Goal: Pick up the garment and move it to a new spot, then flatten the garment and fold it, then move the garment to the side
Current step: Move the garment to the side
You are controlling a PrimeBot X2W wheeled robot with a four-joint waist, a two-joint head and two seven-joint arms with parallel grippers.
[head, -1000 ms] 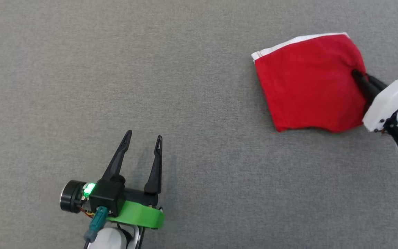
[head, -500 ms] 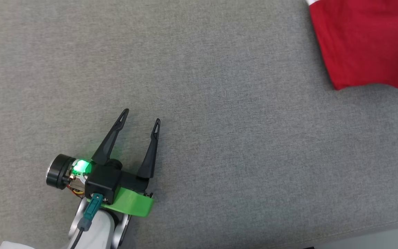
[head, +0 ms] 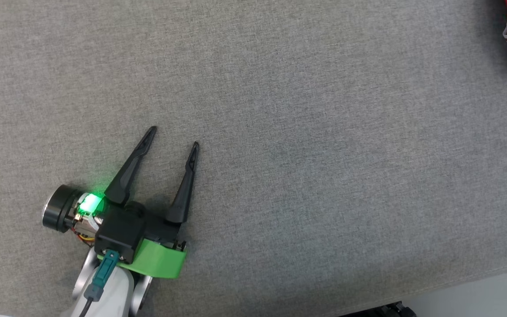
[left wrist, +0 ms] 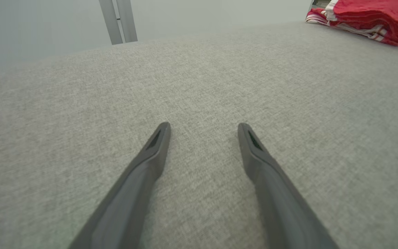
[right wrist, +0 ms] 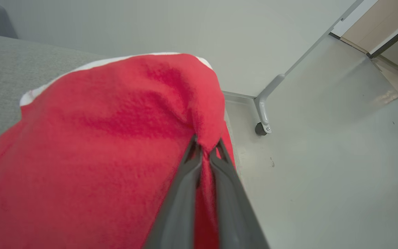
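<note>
**Left, near.** The left gripper (head: 174, 135) sits low over the worktop (head: 306, 132), which has a grey woven cloth cover. Its jaws are spread wide, with grey weave showing between them, and the fingers point far and a little right. Behind the fingers:
- a black block with a lit green lamp (head: 88, 203)
- a dark round cylinder (head: 55, 214) sticking out to the left
- a bright green collar (head: 156, 262)
- a teal plug (head: 103, 269), its cable running back along the white forearm

**Middle.** A bare stretch of grey cloth lies between the left gripper and the garment. Past the far edge, two pale upright posts (left wrist: 117, 20) stand against a pale wall. At the near right the worktop's edge shows, with pale floor (head: 482, 295) beyond it.

**Right, far.** The garment (right wrist: 98, 145) is red with white trim. It lies at the far right edge of the worktop, well apart from the left gripper. In the head view only a red corner with white stripes shows. In the left wrist view it reads as a folded pile.

The right gripper (right wrist: 207, 140) has its jaws pressed together, pinching a fold of the red cloth at the garment's right-hand edge. The fabric bunches up into the tips. I cannot tell whether the pinched edge rests on the worktop or is lifted off it.

**Off the worktop, right of the garment.** A grey frame leg ends in a small black caster (right wrist: 262, 128) on the floor. A doorway (right wrist: 385, 38) stands in the far corner.
</note>
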